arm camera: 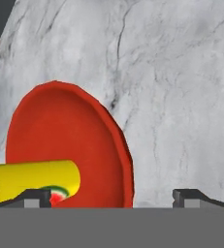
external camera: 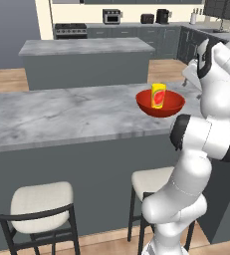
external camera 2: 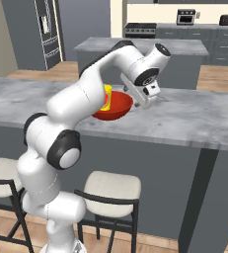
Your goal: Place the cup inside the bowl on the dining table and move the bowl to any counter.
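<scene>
The red bowl (external camera: 167, 105) stands on the dining table (external camera: 61, 117) near its right end, and the yellow cup (external camera: 158, 94) sits upright inside it. In the right base view the arm partly covers the cup (external camera 2: 107, 97) and the bowl (external camera 2: 116, 107). My gripper (external camera 2: 141, 102) hangs open just beside the bowl's rim, pointing down. In the hand view the bowl (arm camera: 65, 140) holds the cup (arm camera: 33, 179), and the bowl's near rim runs between the spread fingertips of the gripper (arm camera: 112, 197). Nothing is held.
Cream-cushioned stools (external camera: 42, 200) (external camera: 154, 179) stand under the table's near side. The island counter (external camera: 86, 47) lies beyond the table across a strip of wooden floor. Wall cabinets with a stove (external camera: 70, 30) line the back.
</scene>
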